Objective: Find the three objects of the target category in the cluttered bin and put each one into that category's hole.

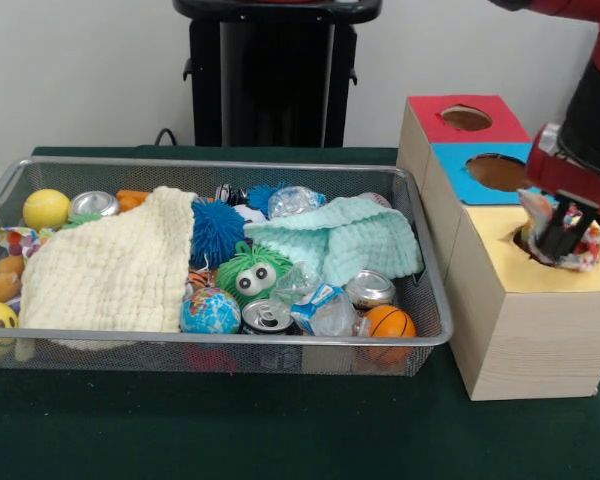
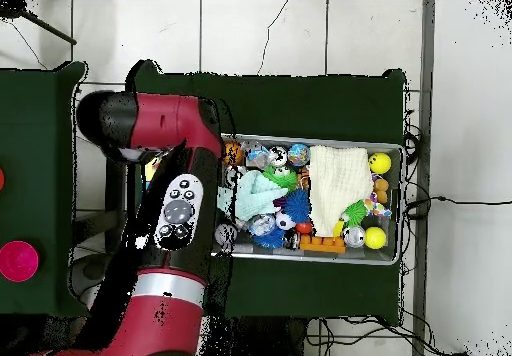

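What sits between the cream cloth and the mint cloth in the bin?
Front view: a blue spiky ball lies between the cream cloth and the mint cloth, a green googly-eyed toy below it.

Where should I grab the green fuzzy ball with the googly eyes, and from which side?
Grip the green fuzzy ball across its round body, coming straight down from above. It lies on top of the clutter with its upper half exposed, while the blue spiky ball, the globe ball and the crumpled plastic bottle crowd its sides, so a sideways approach looks blocked.

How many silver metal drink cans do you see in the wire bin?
3: one silver metal drink can far left, one at the front rim, one beside the orange ball. Cloths may hide more.
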You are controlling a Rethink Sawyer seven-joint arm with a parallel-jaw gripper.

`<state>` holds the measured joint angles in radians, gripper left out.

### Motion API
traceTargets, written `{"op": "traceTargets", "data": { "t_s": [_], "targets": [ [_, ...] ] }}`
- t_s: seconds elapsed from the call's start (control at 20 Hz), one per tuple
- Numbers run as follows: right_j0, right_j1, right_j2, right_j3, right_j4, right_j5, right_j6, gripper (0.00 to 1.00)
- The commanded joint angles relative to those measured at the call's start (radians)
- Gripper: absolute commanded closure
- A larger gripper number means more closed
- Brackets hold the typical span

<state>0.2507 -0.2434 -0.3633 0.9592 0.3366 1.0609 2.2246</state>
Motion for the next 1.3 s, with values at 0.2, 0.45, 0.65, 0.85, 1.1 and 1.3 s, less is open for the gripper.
{"op": "traceTargets", "data": {
  "t_s": [0.2,0.45,0.65,0.85,1.1,1.3],
  "targets": [
    [0.041,0.014,0.066,0.128,0.061,0.051,0.342,1.0],
    [-0.033,0.018,0.139,0.206,0.053,-0.104,0.201,1.0],
    [-0.075,0.037,0.186,0.252,0.036,-0.237,0.126,1.0],
    [-0.097,0.057,0.207,0.243,-0.007,-0.277,0.078,1.0],
    [-0.116,0.111,0.222,0.219,-0.049,-0.347,0.063,1.0],
    [-0.105,0.166,0.229,0.203,-0.062,-0.446,0.109,1.0]
  ]
}}
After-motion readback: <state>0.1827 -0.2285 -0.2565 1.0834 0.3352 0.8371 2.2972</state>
